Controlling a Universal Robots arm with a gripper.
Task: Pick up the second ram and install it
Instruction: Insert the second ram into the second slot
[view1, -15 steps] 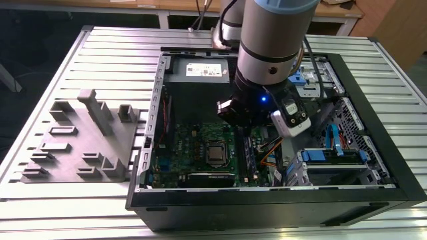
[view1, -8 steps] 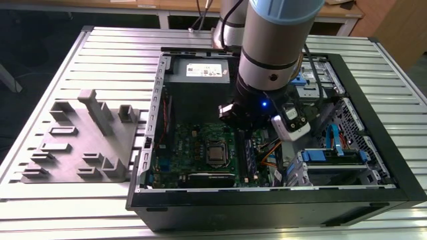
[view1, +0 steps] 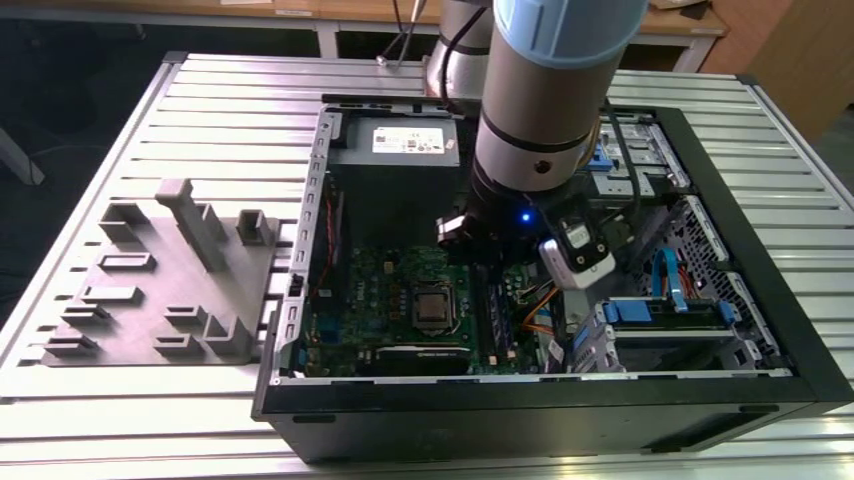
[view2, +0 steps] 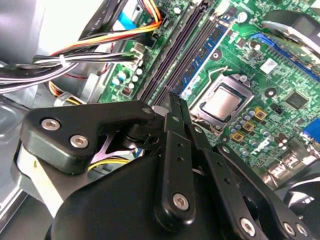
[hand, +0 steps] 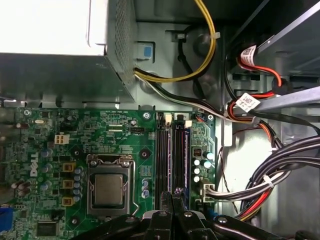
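Fingers (view2: 173, 135) pressed together, whether anything is gripped unclear, tips low over memory slots (hand: 161, 160), motherboard (hand: 45, 150) beneath

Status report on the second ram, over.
Gripper low over memory slots. Second ram hold unconfirmed. Cable bundle beside slots, not across them.

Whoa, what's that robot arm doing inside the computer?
A grey and blue robot arm is reaching into an open black computer case. Its black gripper looks pinched shut on a thin dark memory stick, seen edge-on. It holds the stick right at the long black memory slots on the green motherboard. Whether the stick is pushed in is hard to tell.
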